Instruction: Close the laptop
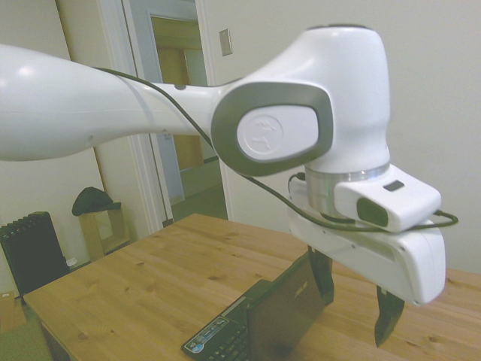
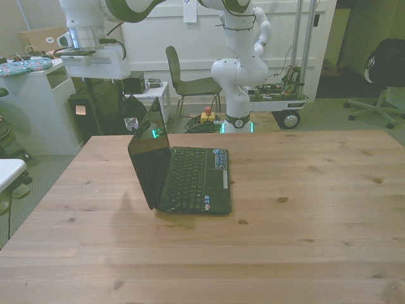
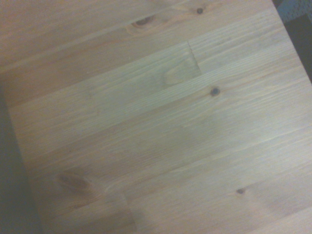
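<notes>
Side view: gripper [image 1: 355, 302] being held spread behind laptop [image 1: 259, 320] lid; stiff, light hinged lid being judged pushable at top edge.

One laptop [image 2: 186, 174], open, on one wooden table [image 2: 304, 209]. One white arm [image 1: 90, 98] carrying one gripper [image 1: 357, 297] with two dark fingers [image 1: 388, 316]. Background: two chairs [image 2: 186, 81], one dark radiator [image 1: 31, 252].
</notes>
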`<state>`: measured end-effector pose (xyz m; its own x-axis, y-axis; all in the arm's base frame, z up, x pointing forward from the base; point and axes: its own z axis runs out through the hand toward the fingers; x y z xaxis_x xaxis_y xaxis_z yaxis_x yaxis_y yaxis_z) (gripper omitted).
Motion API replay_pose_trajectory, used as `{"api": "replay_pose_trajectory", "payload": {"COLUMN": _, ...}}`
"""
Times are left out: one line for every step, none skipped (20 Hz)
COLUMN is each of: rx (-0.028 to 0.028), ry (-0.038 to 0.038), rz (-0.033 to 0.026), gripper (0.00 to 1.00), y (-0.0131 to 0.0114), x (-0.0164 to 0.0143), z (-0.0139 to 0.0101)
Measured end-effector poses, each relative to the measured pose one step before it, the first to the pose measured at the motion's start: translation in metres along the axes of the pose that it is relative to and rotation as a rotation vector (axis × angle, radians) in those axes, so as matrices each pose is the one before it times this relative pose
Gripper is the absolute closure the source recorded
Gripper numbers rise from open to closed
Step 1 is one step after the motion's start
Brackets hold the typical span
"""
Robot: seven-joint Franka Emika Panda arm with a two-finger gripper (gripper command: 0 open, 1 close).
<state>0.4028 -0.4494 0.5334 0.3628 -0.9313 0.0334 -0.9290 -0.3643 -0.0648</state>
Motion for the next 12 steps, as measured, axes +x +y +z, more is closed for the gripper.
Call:
{"api": "replay_pose_trajectory", "payload": {"rx": -0.00705, "ry": -0.00508, "rz": -0.01188, "gripper": 1.0, "y": -0.00187, "x": 0.00152, "z": 0.00628}}
{"api": "replay_pose_trajectory", "payload": {"rx": -0.00387, "ry": -0.00217, "rz": -0.02361, "gripper": 1.0, "y": -0.00285, "x": 0.0007, "z": 0.00431}}
{"api": "replay_pose_trajectory", "payload": {"rx": -0.00055, "ry": -0.00008, "rz": -0.02153, "gripper": 1.0, "y": -0.00224, "x": -0.00011, "z": 0.0015}}
{"api": "replay_pose_trajectory", "payload": {"rx": 0.00096, "ry": 0.00193, "rz": -0.01718, "gripper": 1.0, "y": -0.00135, "x": -0.00021, "z": -0.00005}}
{"api": "replay_pose_trajectory", "payload": {"rx": 0.00073, "ry": 0.00163, "rz": -0.01363, "gripper": 1.0, "y": -0.00085, "x": -0.00039, "z": -0.00072}}
{"api": "replay_pose_trajectory", "payload": {"rx": 0.00109, "ry": 0.00212, "rz": -0.00697, "gripper": 1.0, "y": -0.00062, "x": -0.00018, "z": -0.0006}}
{"api": "replay_pose_trajectory", "payload": {"rx": 0.00091, "ry": 0.00274, "rz": -0.0049, "gripper": 1.0, "y": -0.00103, "x": -0.00001, "z": 0.00022}}
{"api": "replay_pose_trajectory", "payload": {"rx": 0.00066, "ry": 0.00055, "rz": -0.00432, "gripper": 1.0, "y": -0.00101, "x": -0.00064, "z": 0.00106}}
{"api": "replay_pose_trajectory", "payload": {"rx": 0.00046, "ry": 0.00014, "rz": -0.00456, "gripper": 1.0, "y": -0.00133, "x": -0.00094, "z": 0.00184}}
{"api": "replay_pose_trajectory", "payload": {"rx": 0.00029, "ry": -0.0001, "rz": -0.0031, "gripper": 1.0, "y": -0.00128, "x": -0.00074, "z": 0.00201}}
{"api": "replay_pose_trajectory", "payload": {"rx": 0.00036, "ry": -0.00071, "rz": -0.00301, "gripper": 1.0, "y": -0.00144, "x": -0.00065, "z": 0.00155}}
{"api": "replay_pose_trajectory", "payload": {"rx": 0.00024, "ry": -0.00076, "rz": -0.00267, "gripper": 1.0, "y": -0.00152, "x": -0.0005, "z": 0.00097}}
